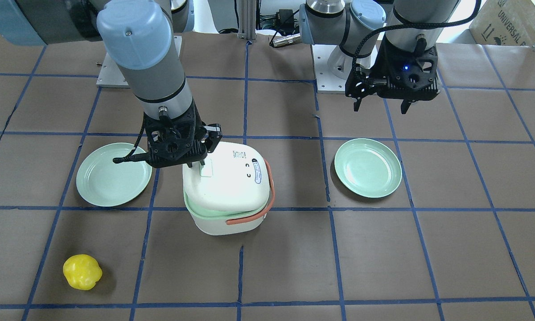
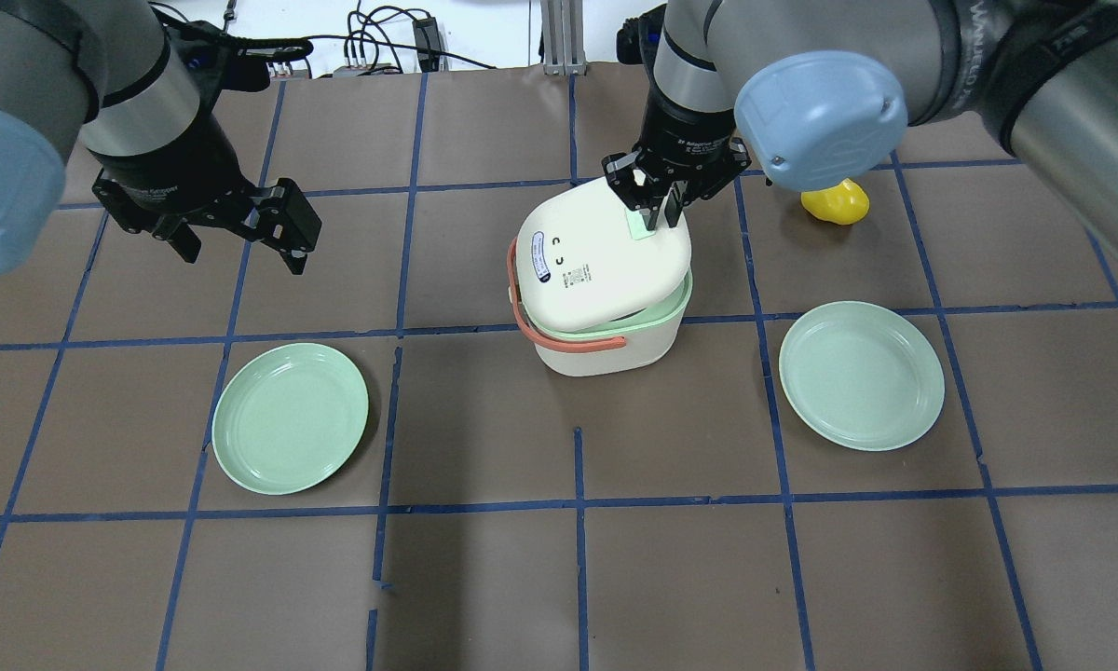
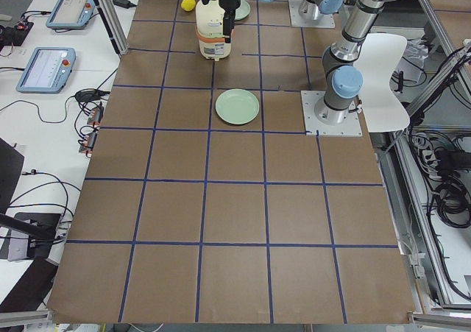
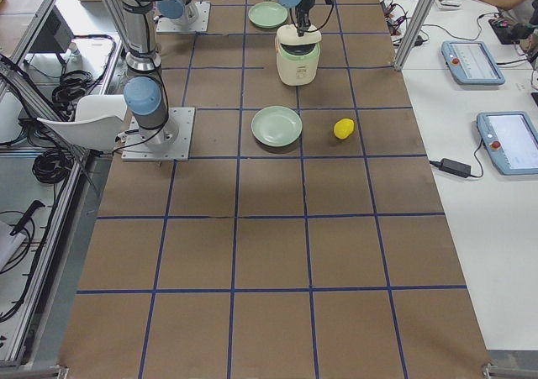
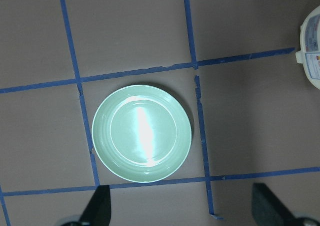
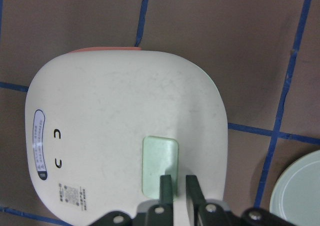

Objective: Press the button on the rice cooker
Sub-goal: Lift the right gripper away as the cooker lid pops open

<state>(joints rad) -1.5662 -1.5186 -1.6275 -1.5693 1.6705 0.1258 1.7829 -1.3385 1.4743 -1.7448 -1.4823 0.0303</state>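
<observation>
The white rice cooker [image 2: 596, 270] with an orange handle stands mid-table, its lid sitting slightly askew over a pale green rim. A pale green rectangular button [image 6: 160, 161] is on the lid's top. My right gripper [image 6: 177, 183] points straight down onto the button's edge, fingers nearly together with nothing between them. It also shows in the overhead view [image 2: 657, 210] and the front view [image 1: 200, 160]. My left gripper [image 2: 242, 247] is open and empty, hovering well above the table to the cooker's left, over a green plate [image 5: 142, 133].
Two pale green plates lie on either side of the cooker, one on the left [image 2: 291, 417] and one on the right [image 2: 862, 375]. A yellow lumpy object [image 2: 836, 202] lies beyond the right plate.
</observation>
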